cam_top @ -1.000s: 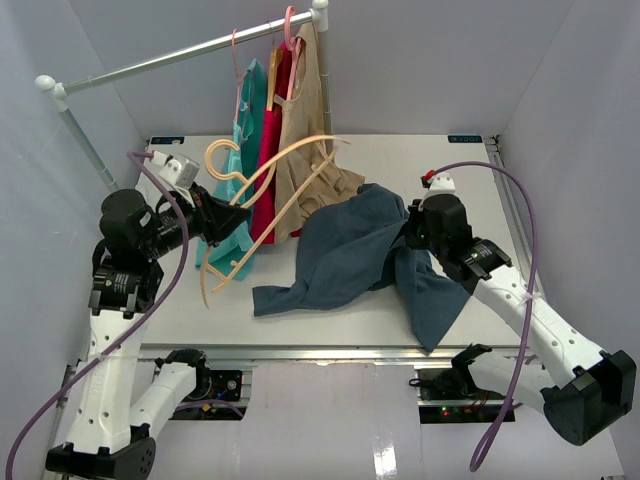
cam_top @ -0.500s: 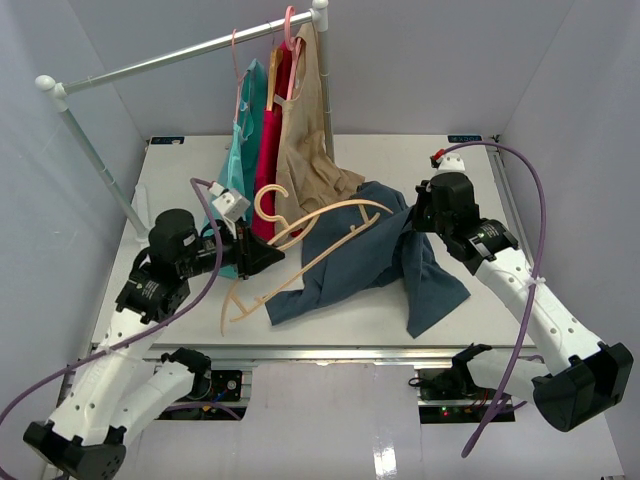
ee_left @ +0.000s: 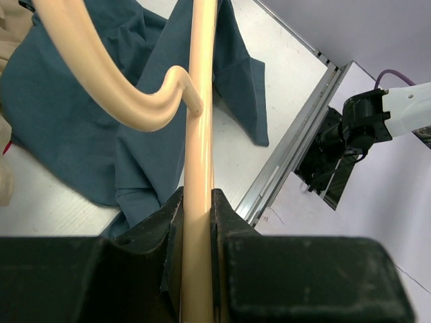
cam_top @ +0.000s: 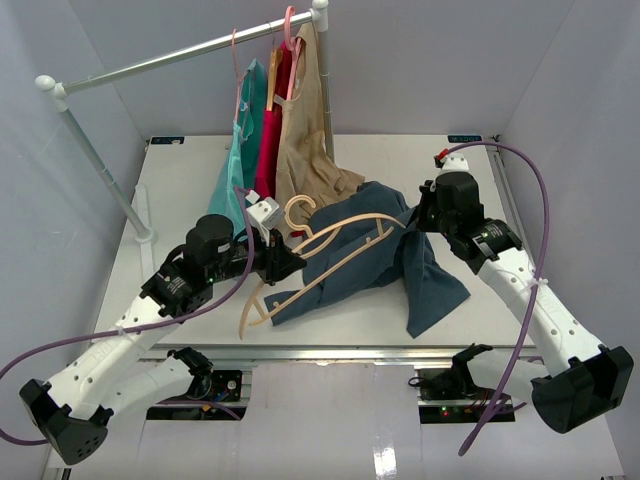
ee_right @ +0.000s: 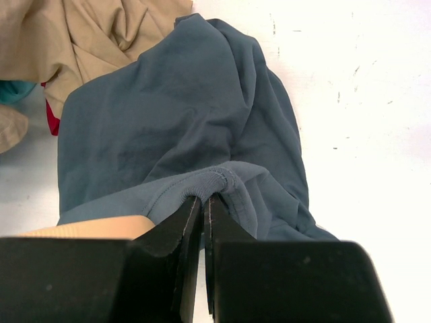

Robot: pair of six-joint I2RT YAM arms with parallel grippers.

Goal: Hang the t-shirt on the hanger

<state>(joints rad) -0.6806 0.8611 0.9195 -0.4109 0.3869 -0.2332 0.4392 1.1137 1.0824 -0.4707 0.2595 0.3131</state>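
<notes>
T-shirt (ee_right: 175, 114) pinched in right tool (ee_right: 203, 202); hanger (ee_left: 201, 101), in left tool (ee_left: 196, 202), seemingly over it.

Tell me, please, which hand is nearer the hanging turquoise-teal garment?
Left. The left hand, gripping the tan wooden hanger, sits just in front of the turquoise-teal garment; the right hand, pinching the slate-blue t-shirt, is well off to its right.

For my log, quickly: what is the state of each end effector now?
Left end effector: closed on the hanger.
Right end effector: closed on the t-shirt.
</notes>
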